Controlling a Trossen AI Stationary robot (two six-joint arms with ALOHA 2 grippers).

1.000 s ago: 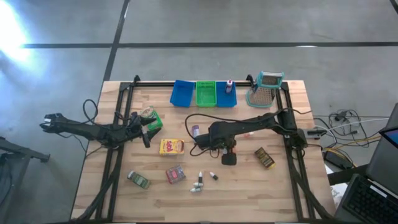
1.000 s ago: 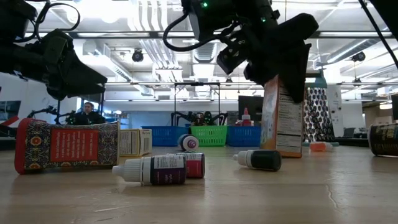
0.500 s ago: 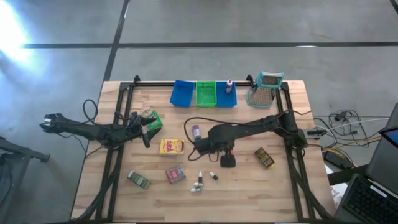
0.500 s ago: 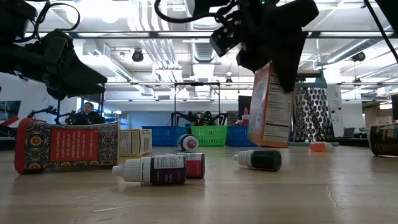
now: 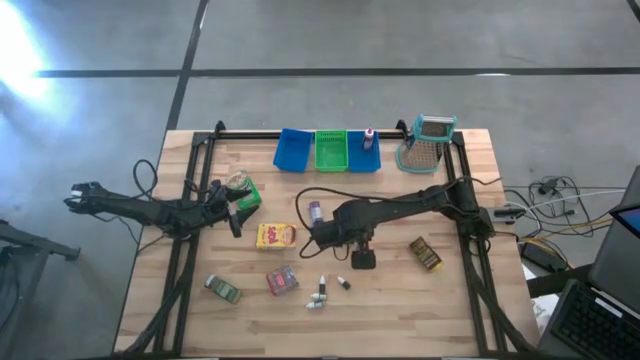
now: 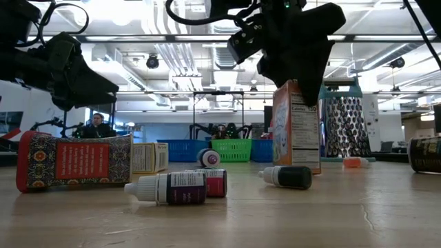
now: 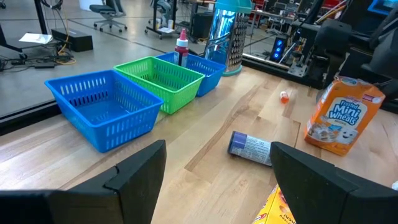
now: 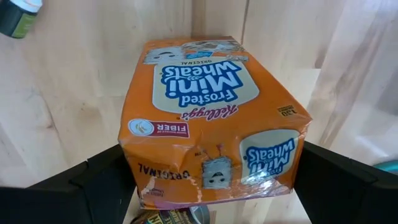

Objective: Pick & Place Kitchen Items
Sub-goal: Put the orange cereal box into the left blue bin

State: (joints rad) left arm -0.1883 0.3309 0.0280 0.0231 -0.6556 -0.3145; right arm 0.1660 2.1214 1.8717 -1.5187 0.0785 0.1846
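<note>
**Cereal box set upright mid-table, right jaws wide around it**

Since a sec ago the orange cardboard Frosted Mini-Wheats box went from tilted under the right gripper to standing square on the wooden tabletop, and the arm shifted a bit toward the near edge.

Key relation: box sits directly under/between the right gripper's fingers, roughly at table centre, long axis now vertical. Right wrist view shows the dark fingers flanking the box, spread wide, with no clear squeeze on it; looks like a release, my read only. Any regrasp or lift is the right arm's job. Left gripper is well apart, near the left edge, about half open and holding nothing, beside a green-and-brown packet.

Bins sit along the far edge: blue basket, green basket, a second blue one w/ a red-capped bottle.

Readable text: "Kellogg's Frosted Mini-Wheats", "ORIGINAL", "FIBER" on the box top; nutrition panel on its side in the low view, too small to read. Purple-label dropper bottle lies near the front edge, label not legible.
</note>
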